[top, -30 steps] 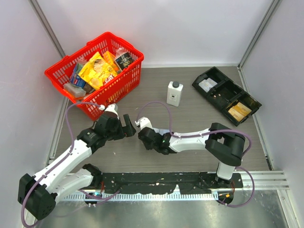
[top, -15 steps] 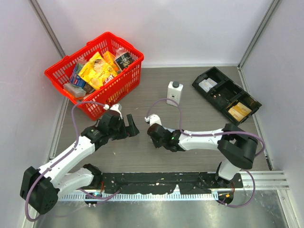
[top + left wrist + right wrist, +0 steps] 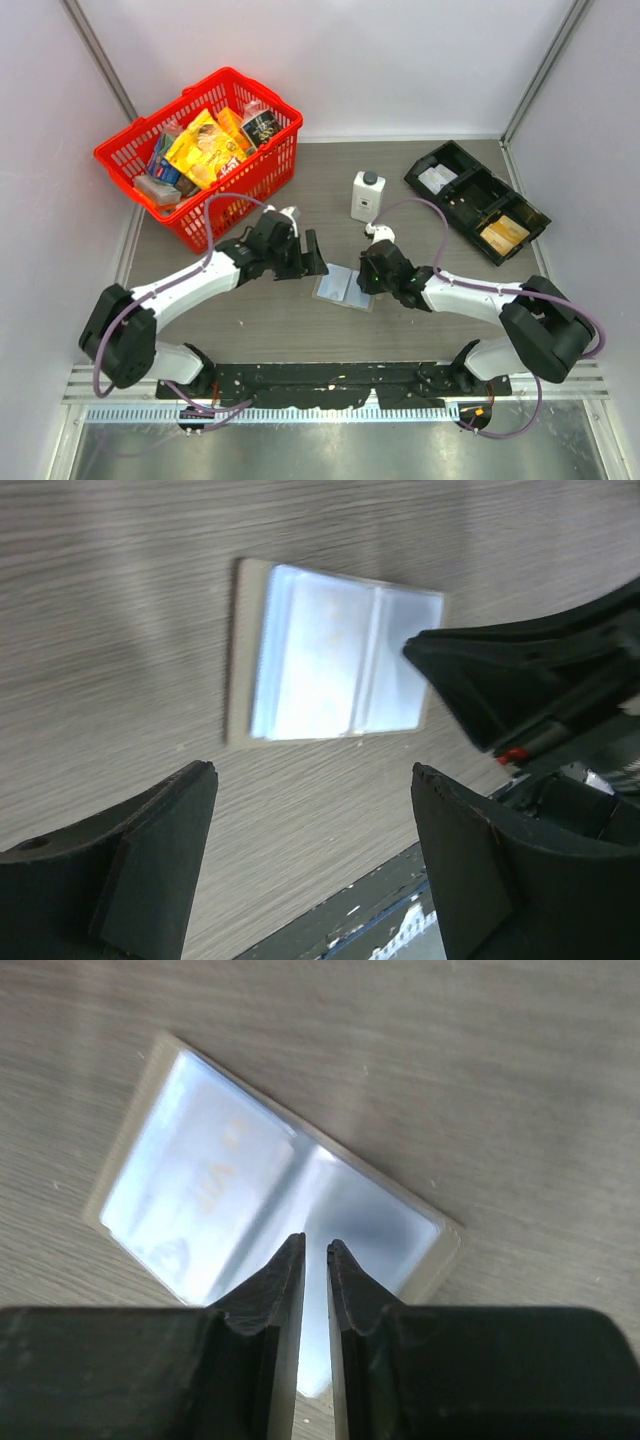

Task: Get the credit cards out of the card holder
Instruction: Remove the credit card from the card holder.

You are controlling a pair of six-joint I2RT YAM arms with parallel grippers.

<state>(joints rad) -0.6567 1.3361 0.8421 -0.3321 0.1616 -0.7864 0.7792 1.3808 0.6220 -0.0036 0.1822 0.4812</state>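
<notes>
so, left to right. the red basket (image 3: 200, 150) of packets sits far left and is not our concern.

the left gripper (image 3: 312, 775) hovers just left of the card holder (image 3: 343, 285). its jaws are spread wide and hold nothing. in its wrist view the fingers frame the holder without touching it, as far as we can tell.

the card holder lies opened flat on the table (image 3: 300, 325), between the two grippers, with its clear pockets facing up. the credit cards (image 3: 205, 1185) are not out yet. we see a light blue one under one pocket's film. the other pocket reads pale and its contents are unclear.

the right gripper (image 3: 315, 1252) is at the holder's right side, tips over the right-hand pocket. its jaws are drawn almost together, leaving a thin slit, with nothing visibly pinched. we cannot tell whether it touches the film.

the white bottle (image 3: 368, 196) stands behind the holder, the black tray (image 3: 475, 200) behind and to the right.

step in hand, we judge: pin the holder, then slide a card out.
- press on a bare border, not on a pocket, so the card stays free.
- drag the card toward the pocket's mouth until an edge overhangs, then pinch it.
- keep pressure light, since the holder may skate on the table.
- check first which edge the pockets open at, because we cannot see it.
</notes>
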